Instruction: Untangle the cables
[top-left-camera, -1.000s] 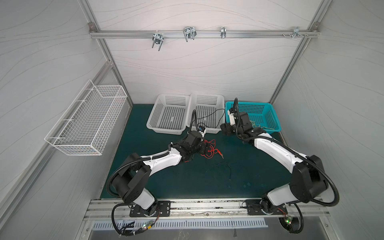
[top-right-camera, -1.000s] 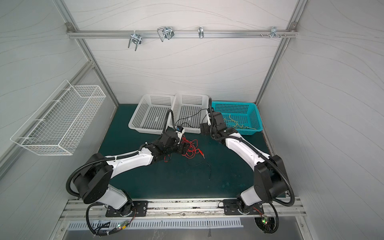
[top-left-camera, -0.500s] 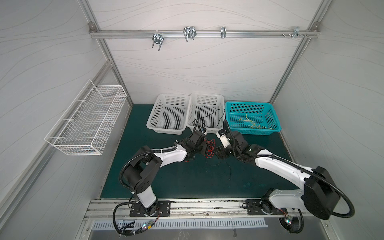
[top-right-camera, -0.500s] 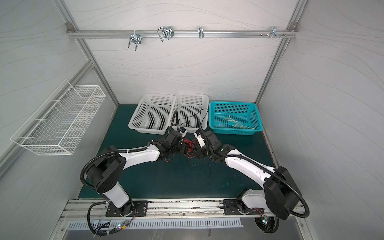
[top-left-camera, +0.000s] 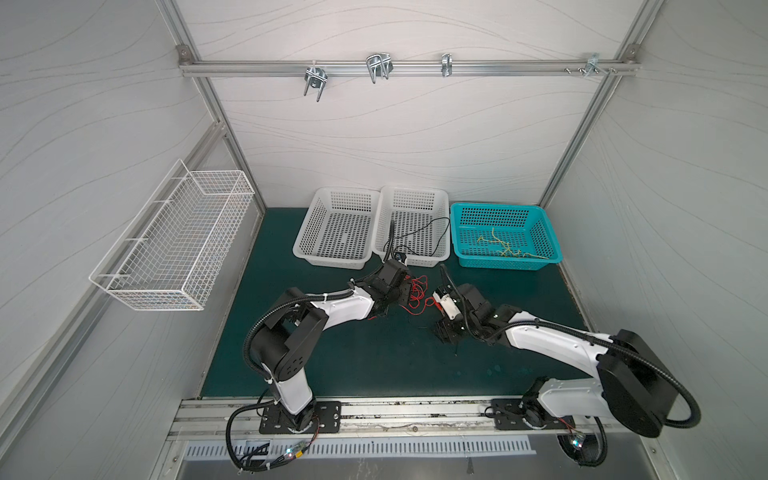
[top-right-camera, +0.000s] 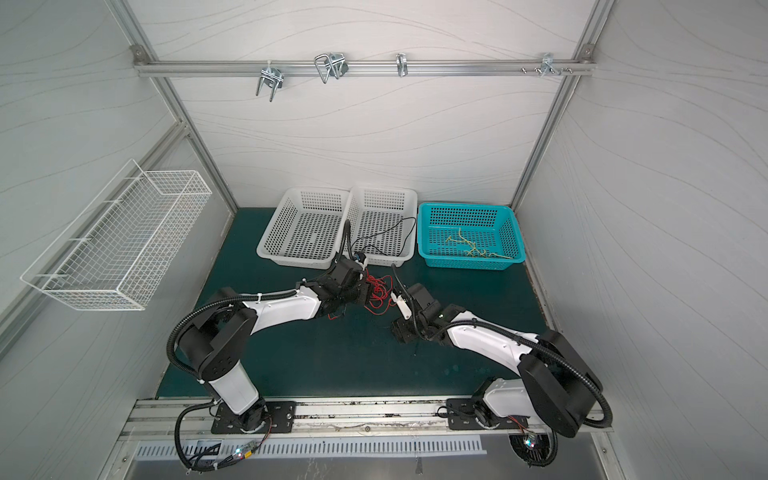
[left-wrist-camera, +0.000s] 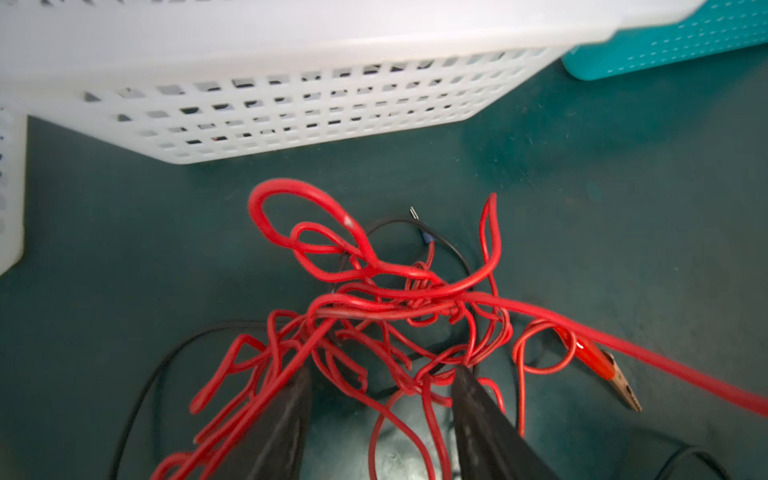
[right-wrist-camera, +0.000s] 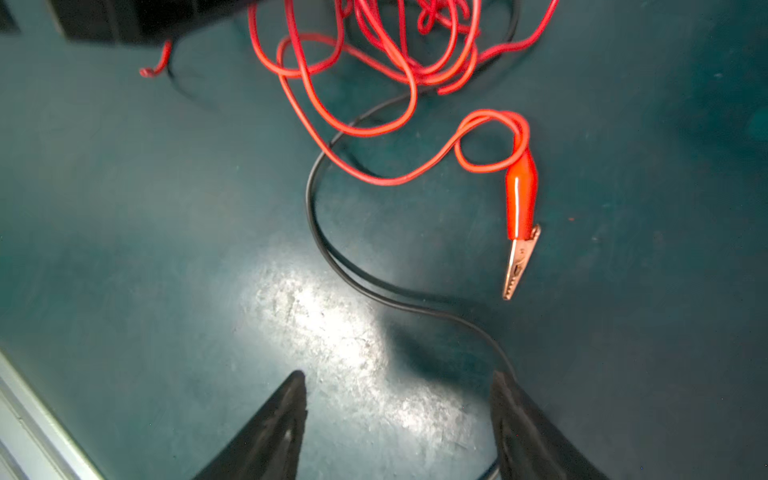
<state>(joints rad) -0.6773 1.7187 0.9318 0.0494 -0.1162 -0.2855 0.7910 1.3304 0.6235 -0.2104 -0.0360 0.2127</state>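
Red cable tangle (left-wrist-camera: 386, 316) just beside white basket (left-wrist-camera: 291, 108), teal basket (top-left-camera: 505, 208) near.

Three baskets (top-left-camera: 415, 226) in a row at back of counter (top-left-camera: 374, 365); cable tangle (top-left-camera: 417, 291) in front of middle one, btwn both arms.

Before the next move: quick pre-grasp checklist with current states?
1. Left gripper jaws apart, straddling the tangled red wire bundle: ok.
2. Left gripper actually pinching a strand: cannot tell.
3. Right gripper jaws apart over the dark green mat, nothing between them: ok.
4. Thin black wire lined up in the right gripper: not ok, it runs beside one finger.
5. Red alligator clip free of the knot: ok.
6. Red and black wires separated: not ok.
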